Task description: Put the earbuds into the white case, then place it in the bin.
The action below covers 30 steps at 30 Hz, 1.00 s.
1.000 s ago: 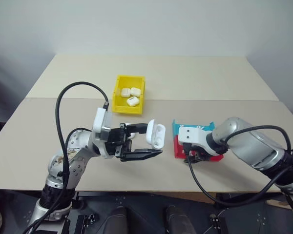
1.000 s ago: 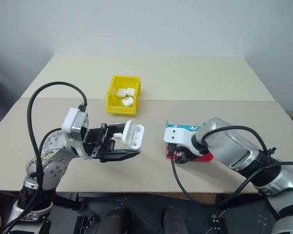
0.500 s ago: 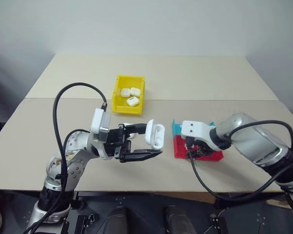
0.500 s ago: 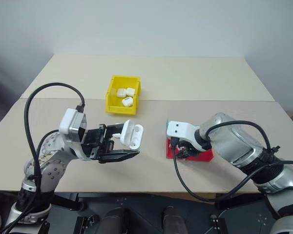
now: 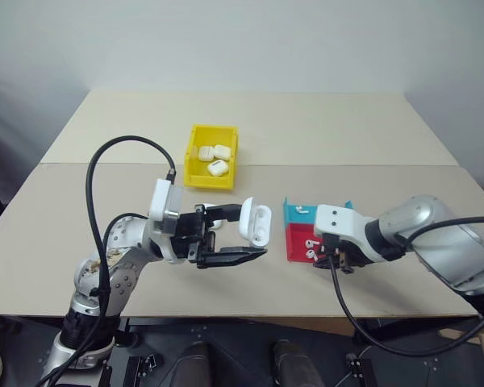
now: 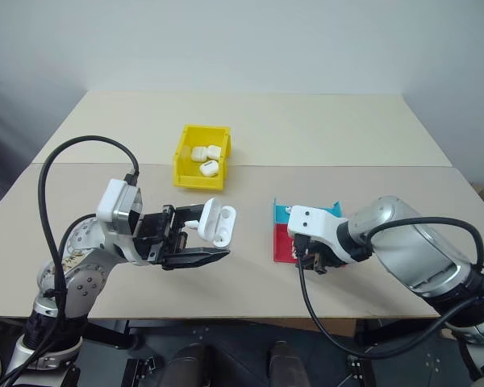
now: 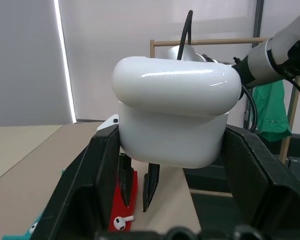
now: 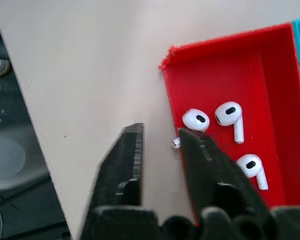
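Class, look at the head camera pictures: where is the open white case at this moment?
The white case is held above the table in the left tool, lid open, left of the red tray and nearer the robot than the yellow bin.

Head pair: high, looking forward and down over table (image 5: 323, 137), both arms and bin (image 5: 213, 167); near-identical scenes. Left wrist: close behind case (image 7: 176, 120), facing level across to right gripper (image 7: 137, 186). Right wrist: close above red tray (image 8: 270, 100), facing down at table edge.
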### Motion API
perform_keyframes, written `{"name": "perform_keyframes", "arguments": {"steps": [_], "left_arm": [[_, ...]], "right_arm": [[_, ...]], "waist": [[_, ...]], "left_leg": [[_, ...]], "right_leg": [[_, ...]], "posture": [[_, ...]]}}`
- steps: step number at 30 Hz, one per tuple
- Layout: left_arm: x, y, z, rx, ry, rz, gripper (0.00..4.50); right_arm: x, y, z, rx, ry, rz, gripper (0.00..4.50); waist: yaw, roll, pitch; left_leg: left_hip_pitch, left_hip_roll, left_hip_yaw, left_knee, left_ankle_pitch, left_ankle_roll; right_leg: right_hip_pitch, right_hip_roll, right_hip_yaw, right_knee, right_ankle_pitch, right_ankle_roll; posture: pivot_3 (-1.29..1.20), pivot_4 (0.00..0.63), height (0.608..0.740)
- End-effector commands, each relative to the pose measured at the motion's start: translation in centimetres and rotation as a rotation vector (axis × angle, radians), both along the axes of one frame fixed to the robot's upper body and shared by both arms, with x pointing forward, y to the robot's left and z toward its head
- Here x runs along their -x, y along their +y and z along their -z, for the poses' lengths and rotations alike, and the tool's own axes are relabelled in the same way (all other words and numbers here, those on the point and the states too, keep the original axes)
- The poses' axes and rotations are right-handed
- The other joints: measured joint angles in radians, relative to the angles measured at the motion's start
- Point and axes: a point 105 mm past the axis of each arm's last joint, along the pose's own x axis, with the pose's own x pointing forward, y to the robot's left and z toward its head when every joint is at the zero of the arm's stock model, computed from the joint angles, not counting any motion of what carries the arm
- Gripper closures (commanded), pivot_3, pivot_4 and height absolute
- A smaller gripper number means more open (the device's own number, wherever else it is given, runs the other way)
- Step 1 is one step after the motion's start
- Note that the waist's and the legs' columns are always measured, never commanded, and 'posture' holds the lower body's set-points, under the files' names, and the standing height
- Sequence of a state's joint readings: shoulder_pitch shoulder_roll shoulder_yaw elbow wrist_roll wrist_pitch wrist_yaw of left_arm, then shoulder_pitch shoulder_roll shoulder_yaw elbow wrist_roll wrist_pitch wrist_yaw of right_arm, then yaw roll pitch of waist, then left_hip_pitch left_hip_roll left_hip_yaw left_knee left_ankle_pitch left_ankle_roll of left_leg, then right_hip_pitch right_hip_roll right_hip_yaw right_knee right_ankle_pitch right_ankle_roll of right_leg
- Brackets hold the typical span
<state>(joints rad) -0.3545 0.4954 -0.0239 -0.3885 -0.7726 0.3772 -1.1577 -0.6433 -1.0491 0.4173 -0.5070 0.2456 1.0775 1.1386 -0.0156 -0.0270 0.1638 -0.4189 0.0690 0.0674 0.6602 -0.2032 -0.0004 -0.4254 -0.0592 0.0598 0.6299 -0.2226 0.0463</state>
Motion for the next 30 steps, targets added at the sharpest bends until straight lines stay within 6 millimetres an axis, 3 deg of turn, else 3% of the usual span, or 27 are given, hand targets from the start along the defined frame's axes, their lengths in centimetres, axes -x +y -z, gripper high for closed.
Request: {"name": "perform_keyframes", "arguments": {"steps": [1, 9, 17, 30], "left_arm": [[0.6, -0.2, -0.7, 0.008, -0.031, 0.024, 1.74], [0.7, 0.0, -0.6, 0.002, -0.034, 0.010, 1.74], [0.7, 0.0, -0.6, -0.001, -0.037, 0.001, 1.74], [0.8, 0.0, -0.7, -0.006, -0.043, 0.007, 1.74]], "right_arm": [[0.3, 0.3, -0.1, -0.011, -0.019, -0.029, 4.45], [-0.4, 0.6, 1.8, 0.005, 0.010, 0.006, 4.48], [-1.2, -0.4, 2.8, 0.064, 0.010, 0.040, 4.48], [-2.3, -1.4, 2.0, 0.081, -0.031, 0.077, 4.48]], "waist": [[0.000, 0.000, 0.000], [0.000, 0.000, 0.000], [0.001, 0.000, 0.000], [0.001, 0.000, 0.000]], "left_leg": [[0.000, 0.000, 0.000, 0.000, 0.000, 0.000], [0.000, 0.000, 0.000, 0.000, 0.000, 0.000], [0.000, 0.000, 0.000, 0.000, 0.000, 0.000], [0.000, 0.000, 0.000, 0.000, 0.000, 0.000]], "right_leg": [[0.000, 0.000, 0.000, 0.000, 0.000, 0.000], [0.000, 0.000, 0.000, 0.000, 0.000, -0.001], [0.000, 0.000, 0.000, 0.000, 0.000, -0.001], [0.000, 0.000, 0.000, 0.000, 0.000, -0.001]], "posture": [[0.00, 0.150, 0.740], [0.00, 0.150, 0.740], [0.00, 0.150, 0.740], [0.00, 0.150, 0.740]]}}
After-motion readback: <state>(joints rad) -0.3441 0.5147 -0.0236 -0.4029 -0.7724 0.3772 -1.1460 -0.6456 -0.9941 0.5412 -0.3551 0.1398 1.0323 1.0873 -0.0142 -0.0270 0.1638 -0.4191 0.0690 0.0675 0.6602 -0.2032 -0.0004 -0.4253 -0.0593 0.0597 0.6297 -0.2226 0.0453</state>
